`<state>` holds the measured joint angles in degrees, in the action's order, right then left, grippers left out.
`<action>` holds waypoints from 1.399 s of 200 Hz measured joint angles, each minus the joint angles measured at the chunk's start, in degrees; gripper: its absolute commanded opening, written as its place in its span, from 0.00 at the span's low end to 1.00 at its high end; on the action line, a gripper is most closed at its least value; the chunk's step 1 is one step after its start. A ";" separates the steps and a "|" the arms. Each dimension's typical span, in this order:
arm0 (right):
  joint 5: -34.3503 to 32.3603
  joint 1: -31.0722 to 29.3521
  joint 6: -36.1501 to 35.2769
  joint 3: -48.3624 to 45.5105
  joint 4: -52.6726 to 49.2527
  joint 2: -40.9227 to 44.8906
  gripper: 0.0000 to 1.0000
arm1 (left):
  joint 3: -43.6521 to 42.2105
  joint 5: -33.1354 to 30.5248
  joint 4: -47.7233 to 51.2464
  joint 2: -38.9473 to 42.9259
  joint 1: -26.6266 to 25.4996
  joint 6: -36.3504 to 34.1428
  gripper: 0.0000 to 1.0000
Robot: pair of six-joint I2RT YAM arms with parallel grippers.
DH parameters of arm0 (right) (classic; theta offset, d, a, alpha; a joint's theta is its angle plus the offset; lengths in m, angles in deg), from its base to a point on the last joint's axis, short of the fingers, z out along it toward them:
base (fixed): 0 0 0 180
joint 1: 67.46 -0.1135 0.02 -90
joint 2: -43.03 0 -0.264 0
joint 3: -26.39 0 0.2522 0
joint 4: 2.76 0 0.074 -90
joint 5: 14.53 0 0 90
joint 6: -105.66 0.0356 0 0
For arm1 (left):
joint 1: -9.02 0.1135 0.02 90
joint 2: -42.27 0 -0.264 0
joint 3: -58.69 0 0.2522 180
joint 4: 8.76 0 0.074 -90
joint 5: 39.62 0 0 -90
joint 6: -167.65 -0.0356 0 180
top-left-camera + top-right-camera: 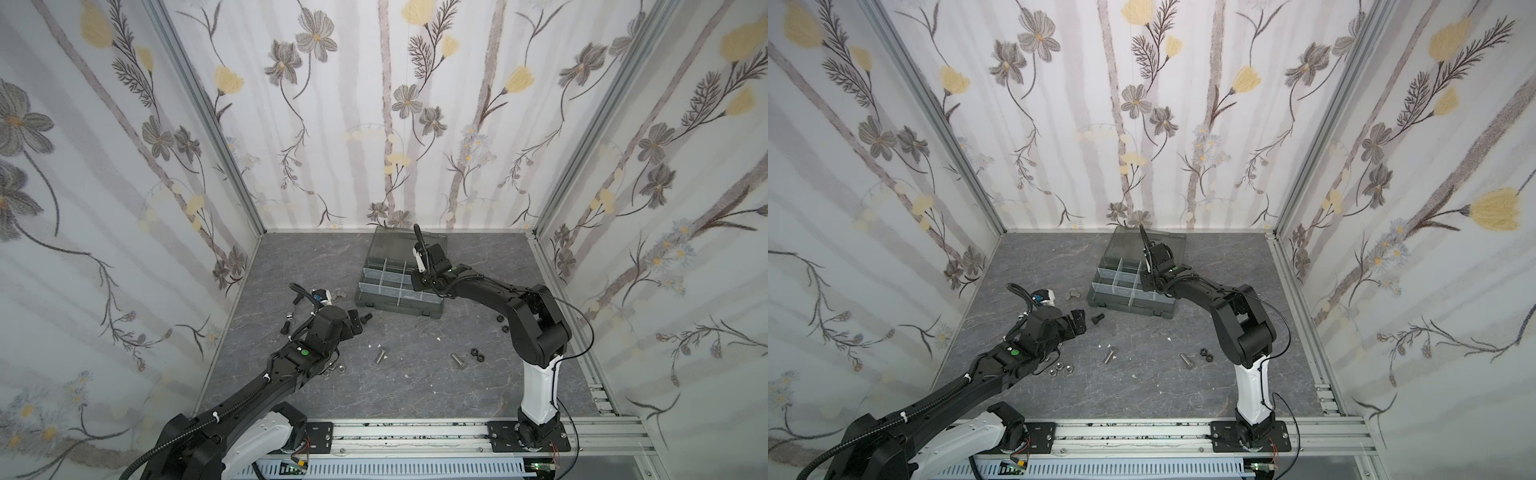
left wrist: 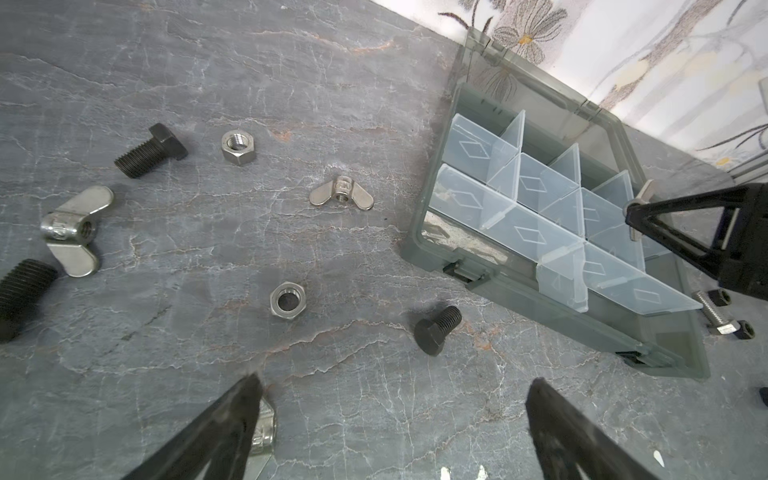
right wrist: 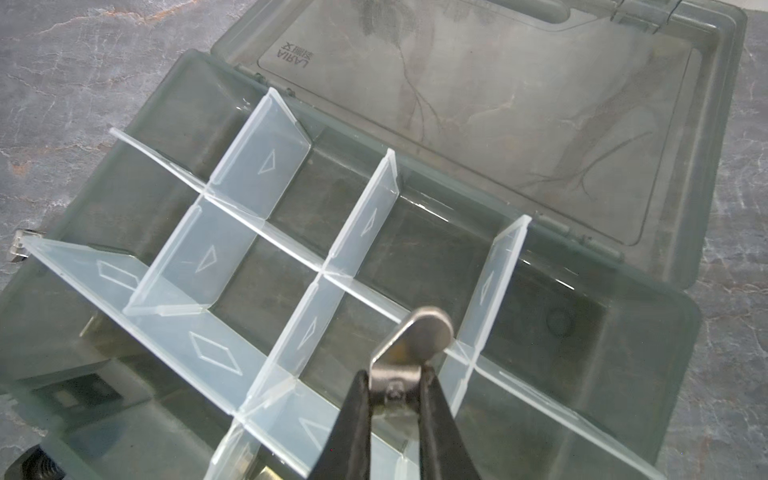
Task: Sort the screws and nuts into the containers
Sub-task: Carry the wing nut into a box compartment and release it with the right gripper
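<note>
My right gripper (image 3: 394, 374) is shut on a silver wing nut (image 3: 415, 349) and holds it above the containers, the divided compartments of the dark organizer case (image 3: 648, 374). The case (image 1: 399, 308) stands open at the back middle in both top views. My left gripper (image 2: 395, 380) hangs open over bare table, just short of a black screw (image 2: 436, 330). Beyond it lie silver hex nuts (image 2: 287, 300), a wing nut (image 2: 341, 197) and another black screw (image 2: 151, 150). Another wing nut (image 2: 266, 424) peeks from behind the left fingertip.
Two silver screws (image 1: 380, 356) (image 1: 458, 360) and black nuts (image 1: 478, 354) lie on the table's front middle; more black nuts (image 1: 503, 324) sit by the right arm. Silver nuts (image 1: 1059, 369) lie under the left arm. The case lid (image 3: 498, 104) leans back towards the rear wall.
</note>
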<state>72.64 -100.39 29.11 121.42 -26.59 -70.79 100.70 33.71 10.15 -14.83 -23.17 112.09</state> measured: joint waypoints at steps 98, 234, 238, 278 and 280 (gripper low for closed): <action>2.73 -0.31 1.01 -1.70 3.85 0.04 0.39 | 5.92 0.96 6.49 -3.67 2.43 -0.92 0.98; 5.46 -0.33 4.04 -19.45 18.82 18.40 0.45 | 11.15 5.77 19.17 -12.39 9.53 -2.36 0.63; 5.46 -0.33 4.13 -19.87 19.34 18.78 0.46 | 11.06 5.79 19.39 -12.55 9.70 -2.36 0.63; 5.49 -0.31 6.43 -28.98 26.71 24.96 0.46 | 10.88 6.27 19.96 -14.97 10.25 -2.49 0.63; 5.44 -0.31 6.71 -29.86 27.54 25.62 0.46 | 10.88 6.29 19.91 -15.15 10.27 -2.49 0.62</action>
<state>78.08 -100.69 35.82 91.57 0.95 -45.17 111.59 40.00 30.06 -29.97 -12.89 109.59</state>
